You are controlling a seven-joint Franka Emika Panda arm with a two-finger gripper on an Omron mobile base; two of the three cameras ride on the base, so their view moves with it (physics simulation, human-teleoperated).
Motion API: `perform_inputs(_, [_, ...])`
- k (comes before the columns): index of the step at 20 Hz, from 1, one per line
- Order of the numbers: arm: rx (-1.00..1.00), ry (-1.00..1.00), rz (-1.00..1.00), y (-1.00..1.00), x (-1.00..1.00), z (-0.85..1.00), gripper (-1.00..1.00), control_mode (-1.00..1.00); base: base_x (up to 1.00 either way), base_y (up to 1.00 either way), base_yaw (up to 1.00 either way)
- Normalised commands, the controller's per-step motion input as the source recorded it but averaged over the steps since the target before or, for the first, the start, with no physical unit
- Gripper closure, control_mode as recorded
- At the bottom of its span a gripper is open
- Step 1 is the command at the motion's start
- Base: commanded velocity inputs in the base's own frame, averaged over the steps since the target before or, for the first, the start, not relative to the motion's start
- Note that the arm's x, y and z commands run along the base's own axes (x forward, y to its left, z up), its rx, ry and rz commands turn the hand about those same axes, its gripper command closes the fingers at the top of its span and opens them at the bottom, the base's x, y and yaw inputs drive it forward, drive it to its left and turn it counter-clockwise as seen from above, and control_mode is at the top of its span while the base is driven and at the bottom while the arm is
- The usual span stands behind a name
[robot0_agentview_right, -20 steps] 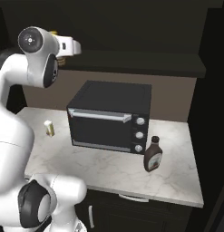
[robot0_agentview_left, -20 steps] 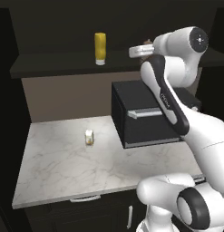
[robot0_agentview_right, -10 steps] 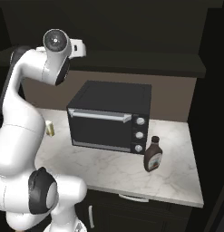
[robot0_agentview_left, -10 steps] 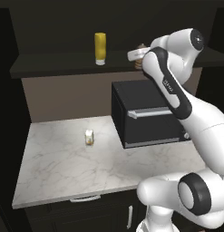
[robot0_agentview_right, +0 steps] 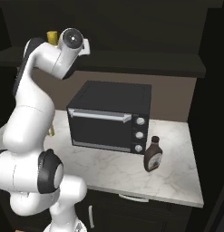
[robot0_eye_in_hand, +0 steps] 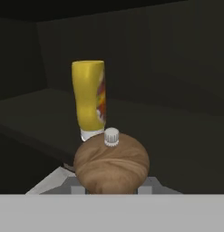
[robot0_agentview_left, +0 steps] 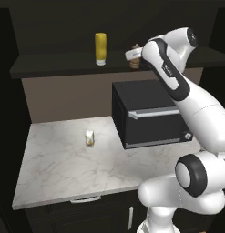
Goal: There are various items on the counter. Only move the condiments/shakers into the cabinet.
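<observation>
Left base view. I see the arm reaching up to the cabinet (robot0_agentview_left: 59,66), a near-black wall unit with one long horizontal shelf. My hand (robot0_agentview_left: 133,55) is level with that shelf, closed on the pepper shaker (robot0_agentview_left: 135,63), a small turned piece of brown wood. At 9 o'clock from it the yellow squeeze bottle (robot0_agentview_left: 100,48) stands on its cap on the shelf, smooth and cylindrical. Below, the surface (robot0_agentview_left: 54,168) is white-grey marbled stone over dark fronts. A small white-and-yellow packet (robot0_agentview_left: 89,137) stands on it, with a boxy black toaster oven (robot0_agentview_left: 148,113) at 3 o'clock, silver handle across its door.

Right base view. I note the arm folded high, wrist at the shelf. A dark brownish bottle (robot0_agentview_right: 153,154) with a waisted body stands on the marble just beside the oven's lower right corner.

Hand view. The shaker's rounded wooden top with a small white knob sits at 6 o'clock, between my fingers. The yellow bottle stands behind it at 12 o'clock, red label showing.
</observation>
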Motion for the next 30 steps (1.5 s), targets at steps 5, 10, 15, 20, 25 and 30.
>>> perform_inputs(5, [0.0,0.0,0.1,0.04,0.52,0.0,1.0,-1.0,0.0,0.0,0.0])
perform_inputs(10, [0.0,0.0,0.09,0.03,0.48,0.0,1.0,-1.0,0.0,0.0,0.0])
perform_inputs(15, [0.0,0.0,0.07,0.04,0.43,-0.09,1.0,-1.0,0.0,0.0,0.0])
perform_inputs(20, [-0.02,0.0,0.07,0.08,0.33,-0.14,1.0,-1.0,0.0,0.0,0.0])
perform_inputs(25, [-0.04,0.0,0.05,0.09,0.22,-0.17,1.0,-1.0,0.0,0.0,0.0])
perform_inputs(30, [-0.04,0.0,0.05,0.13,0.19,-0.16,1.0,-1.0,0.0,0.0,0.0])
